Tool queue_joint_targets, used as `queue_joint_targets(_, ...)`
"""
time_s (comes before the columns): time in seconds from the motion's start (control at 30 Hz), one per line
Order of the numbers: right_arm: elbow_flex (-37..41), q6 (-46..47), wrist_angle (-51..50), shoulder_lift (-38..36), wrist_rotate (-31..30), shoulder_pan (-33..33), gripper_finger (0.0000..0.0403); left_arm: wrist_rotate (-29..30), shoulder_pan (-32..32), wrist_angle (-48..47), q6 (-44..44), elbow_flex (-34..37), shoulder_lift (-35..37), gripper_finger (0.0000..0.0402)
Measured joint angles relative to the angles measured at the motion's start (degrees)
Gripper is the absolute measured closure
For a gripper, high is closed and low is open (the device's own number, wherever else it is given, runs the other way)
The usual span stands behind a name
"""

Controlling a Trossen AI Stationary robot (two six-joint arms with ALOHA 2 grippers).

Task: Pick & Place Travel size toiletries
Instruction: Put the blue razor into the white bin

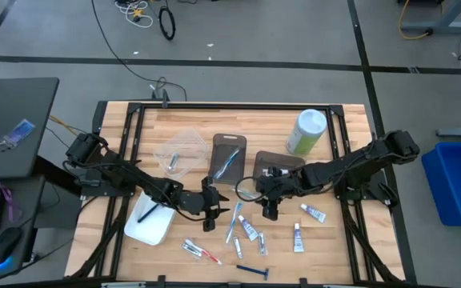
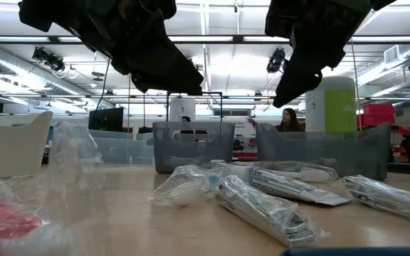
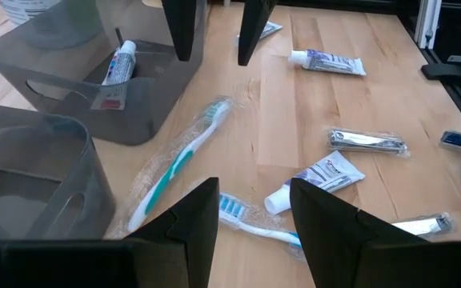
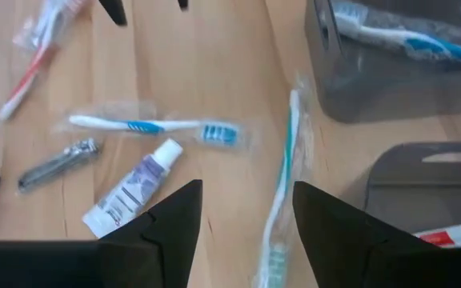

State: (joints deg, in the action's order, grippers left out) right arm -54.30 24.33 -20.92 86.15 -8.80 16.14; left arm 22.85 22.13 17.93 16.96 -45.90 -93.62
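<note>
Travel size toiletries lie loose on the wooden table's near middle. They include a green-handled wrapped toothbrush (image 4: 282, 192), a blue-bristled toothbrush (image 4: 150, 126), a white tube (image 4: 130, 192), a nail clipper (image 4: 58, 164), a red toothbrush (image 4: 34, 60) and a blue razor (image 1: 253, 272). My left gripper (image 1: 209, 212) hangs open above them, the blue toothbrush's head (image 3: 234, 210) showing between its fingers. My right gripper (image 1: 269, 210) is open too, tilted down above the green toothbrush. Neither touches anything.
Two dark bins stand behind the items. One (image 1: 229, 156) holds a toothbrush, the other (image 1: 277, 164) a tube. A clear bin (image 1: 178, 152) stands at their left and a green canister (image 1: 306, 132) at the far right. A white tray (image 1: 150, 222) lies near left. Two more tubes (image 1: 312, 212) lie right.
</note>
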Motion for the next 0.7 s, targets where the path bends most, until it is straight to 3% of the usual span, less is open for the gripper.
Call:
queue_joint_targets(0.3, 0.0, -2.5, 9.5, 0.0, -0.1, 0.0, 0.0203, -1.6, 0.0, 0.0, 0.3, 0.0, 0.0, 0.0240)
queue_joint_targets(0.6, 0.0, -5.8, 9.7, 0.0, -0.5, -0.4, 0.0204, -7.8, 1.2, 0.0, 0.0, 0.0, 0.0, 0.0240)
queue_joint_targets(0.7, 0.0, -9.2, 10.0, 0.0, -3.7, -1.1, 0.0207, -9.1, 2.4, 0.0, 0.1, 0.0, 0.0, 0.0240)
